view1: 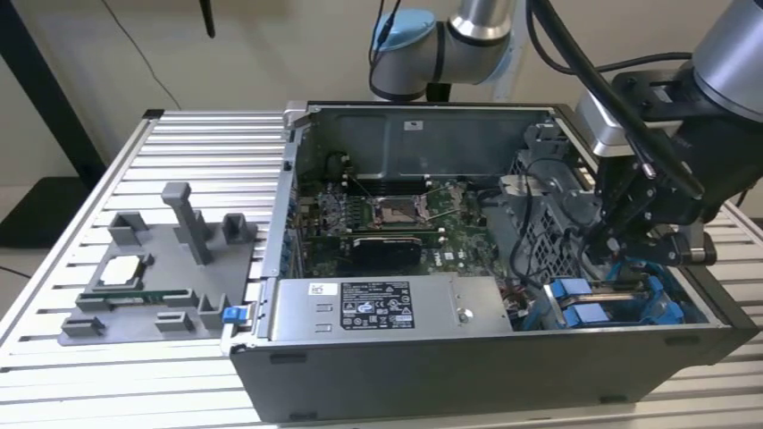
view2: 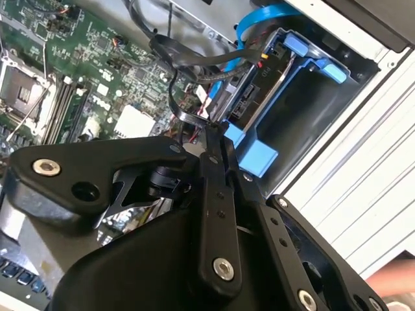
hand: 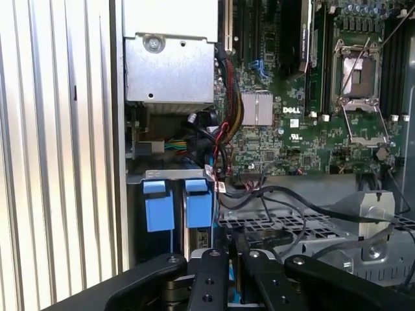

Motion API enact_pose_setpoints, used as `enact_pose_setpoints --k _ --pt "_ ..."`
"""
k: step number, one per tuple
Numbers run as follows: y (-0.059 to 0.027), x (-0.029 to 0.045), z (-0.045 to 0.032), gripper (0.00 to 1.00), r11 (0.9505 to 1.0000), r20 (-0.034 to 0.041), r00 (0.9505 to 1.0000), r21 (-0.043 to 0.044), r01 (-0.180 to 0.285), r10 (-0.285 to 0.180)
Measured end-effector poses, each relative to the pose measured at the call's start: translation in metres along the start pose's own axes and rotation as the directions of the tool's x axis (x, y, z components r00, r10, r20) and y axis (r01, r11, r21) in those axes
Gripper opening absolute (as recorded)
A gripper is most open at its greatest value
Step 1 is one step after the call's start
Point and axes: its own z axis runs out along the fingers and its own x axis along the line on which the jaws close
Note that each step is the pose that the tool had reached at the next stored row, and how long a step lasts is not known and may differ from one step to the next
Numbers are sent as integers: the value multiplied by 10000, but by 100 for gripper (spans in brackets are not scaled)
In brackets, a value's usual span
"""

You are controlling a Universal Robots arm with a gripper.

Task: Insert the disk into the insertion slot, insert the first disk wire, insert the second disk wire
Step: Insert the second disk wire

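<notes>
At the exterior view's right, inside the open computer case (view1: 477, 375), the gripper (view1: 610, 248) hangs low in the corner where the blue carrier fronts (view1: 581, 302) show. The silver power-supply box (view1: 381, 308) lies just beside that corner, with the motherboard (view1: 394, 223) behind it. A grey parts fixture (view1: 167, 268) stands well apart on the slatted table (view1: 179, 134).

In the second wrist view the disk (view2: 262, 81) sits in its blue carrier inside the insertion slot (view2: 311, 116), so the first step looks done. The gripper (view2: 214, 133) has its fingers pressed together, and they seem to pinch the end of a black wire (view2: 185, 115) just beside the near corner of the disk. The step in hand is judged to be the first disk wire. Seating it would call for the plug to be square to the socket on the disk's edge and pushed straight, with little room. A blue flat cable (view2: 259, 19) curves over the disk and may stand in the way.

In the first wrist view the gripper (hand: 237, 249) is near the blue carrier fronts (hand: 157, 204). Other black cables (hand: 292, 194) cross close to it, and a coloured wire bundle (hand: 225, 126) runs down beside the power-supply box (hand: 170, 68). Both could snag.
</notes>
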Motion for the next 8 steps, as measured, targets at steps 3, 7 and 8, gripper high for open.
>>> enact_pose_setpoints --k 3,7,8 --pt "0 2 9 0 10000 -2 10000 0 0 0" --pt "0 2 10 0 10000 0 10000 0 0 0" --pt "0 2 10 0 10000 -1 10000 0 0 0"
